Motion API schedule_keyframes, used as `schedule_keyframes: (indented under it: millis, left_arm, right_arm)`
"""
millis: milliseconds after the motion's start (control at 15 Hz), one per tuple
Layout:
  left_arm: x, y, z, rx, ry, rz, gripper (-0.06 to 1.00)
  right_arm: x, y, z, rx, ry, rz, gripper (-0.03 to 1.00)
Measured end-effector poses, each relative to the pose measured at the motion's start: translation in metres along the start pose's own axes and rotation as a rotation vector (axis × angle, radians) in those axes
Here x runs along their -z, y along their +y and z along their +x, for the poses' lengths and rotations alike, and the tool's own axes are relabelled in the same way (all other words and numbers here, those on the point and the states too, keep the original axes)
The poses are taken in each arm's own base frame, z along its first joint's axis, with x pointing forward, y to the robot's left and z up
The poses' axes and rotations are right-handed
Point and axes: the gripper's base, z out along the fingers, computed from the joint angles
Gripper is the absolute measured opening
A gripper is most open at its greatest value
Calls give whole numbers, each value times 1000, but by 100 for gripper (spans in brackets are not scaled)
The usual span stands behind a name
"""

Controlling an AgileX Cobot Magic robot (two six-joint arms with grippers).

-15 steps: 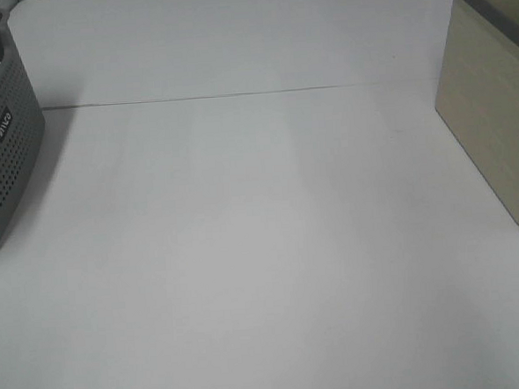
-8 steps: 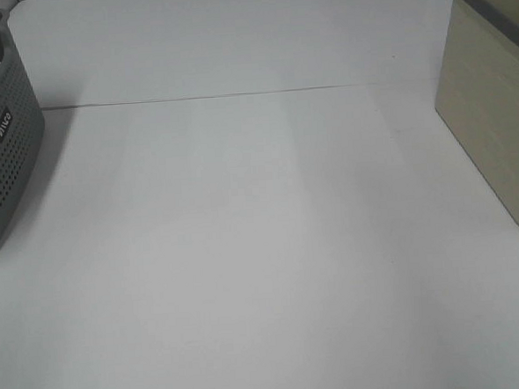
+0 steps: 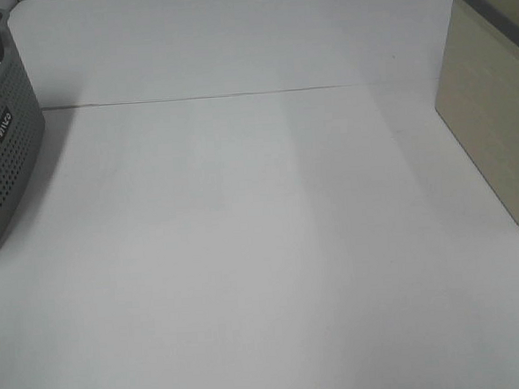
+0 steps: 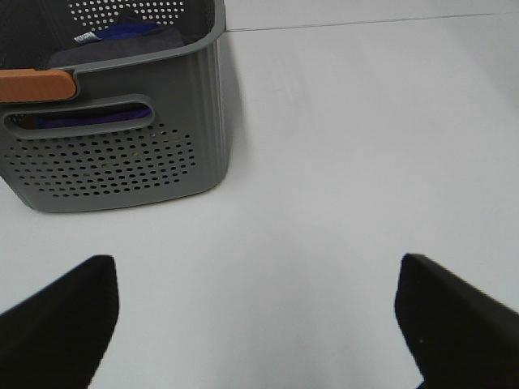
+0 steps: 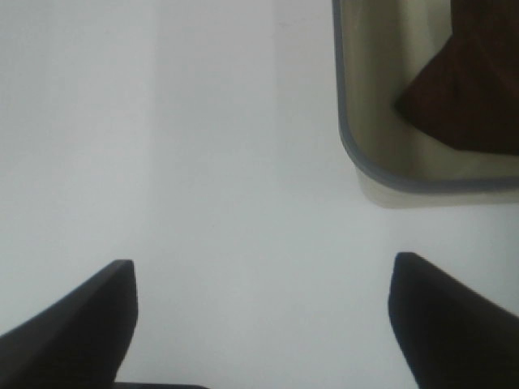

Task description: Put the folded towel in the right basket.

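Observation:
The dark brown folded towel (image 5: pixel 469 89) lies inside the beige right basket (image 5: pixel 357 154), seen from above in the right wrist view. The same basket (image 3: pixel 493 118) stands at the right edge of the exterior high view, its inside hidden there. My right gripper (image 5: pixel 259 324) is open and empty over bare table beside the basket. My left gripper (image 4: pixel 255 324) is open and empty over the table, near the grey perforated basket (image 4: pixel 122 154). Neither gripper shows in the exterior high view.
The grey perforated basket (image 3: pixel 1 140) stands at the left edge and holds purple and grey cloth (image 4: pixel 113 40); an orange piece (image 4: pixel 36 83) sits on its rim. A thin seam line (image 3: pixel 236 95) crosses the white table.

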Motion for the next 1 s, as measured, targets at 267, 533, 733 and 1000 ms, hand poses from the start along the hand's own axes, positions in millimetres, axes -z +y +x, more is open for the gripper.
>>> schedule_keyframes:
  millis: [267,533,733,1000]
  left_arm:
    - [0,0,0,0,0,0,88]
    - [0,0,0,0,0,0,88]
    - [0,0,0,0,0,0,88]
    - [0,0,0,0,0,0,88]
  right_arm:
    - [26,3,78,20,-64,99,79]
    - [30,3,155,39,-155,160,79]
    - [10,0,198,60,-210,170,79]
    - [9,0,208,137,-315,113,79]
